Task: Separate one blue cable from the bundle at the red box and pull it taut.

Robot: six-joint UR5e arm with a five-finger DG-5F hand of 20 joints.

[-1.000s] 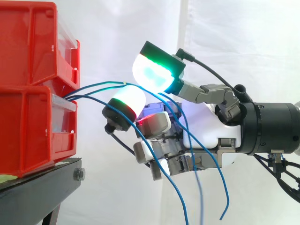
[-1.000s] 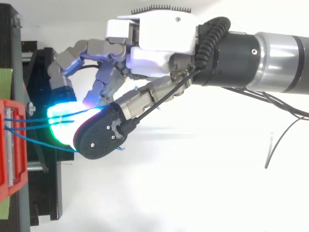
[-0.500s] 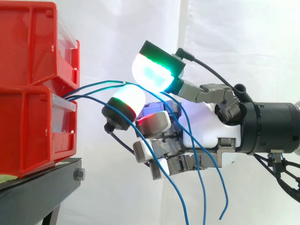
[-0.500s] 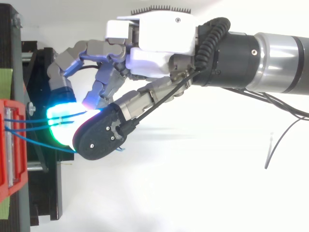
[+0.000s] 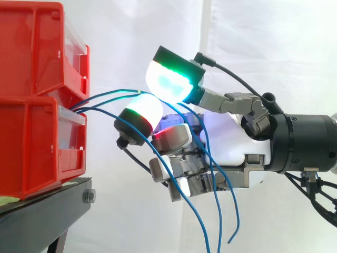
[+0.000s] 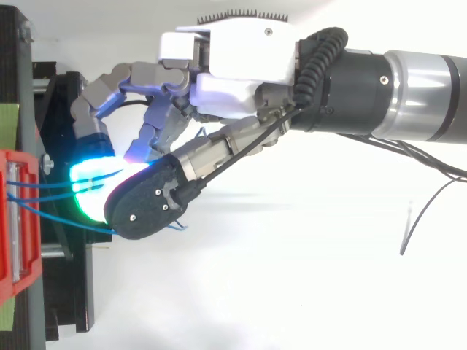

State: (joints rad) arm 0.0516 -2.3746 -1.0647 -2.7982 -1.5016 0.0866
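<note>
Two stacked red boxes [image 5: 37, 95] stand at the left on a black stand [image 5: 42, 216]. Several thin blue cables [image 5: 113, 95] leave the gap between the boxes, run right and hang down in loose ends [image 5: 210, 211]. My hand [image 5: 231, 147] reaches in from the right, its fingers curled. The topmost blue cable [image 5: 138, 94] passes between two green-glowing fingertips [image 5: 168, 81], one pad above and one below, and they pinch it close to the boxes. From above, the hand [image 6: 241, 65] covers the cables [image 6: 44, 184] just right of the red box [image 6: 14, 219].
A white curtain hangs behind everything. The other blue cables run below the pinched one and drape past the curled lower fingers [image 5: 174, 139]. There is free space below and to the right of the stand.
The upper glowing pad has shifted slightly left and up. The hanging cable ends have swung left, closer to the hand. The boxes have not moved.
</note>
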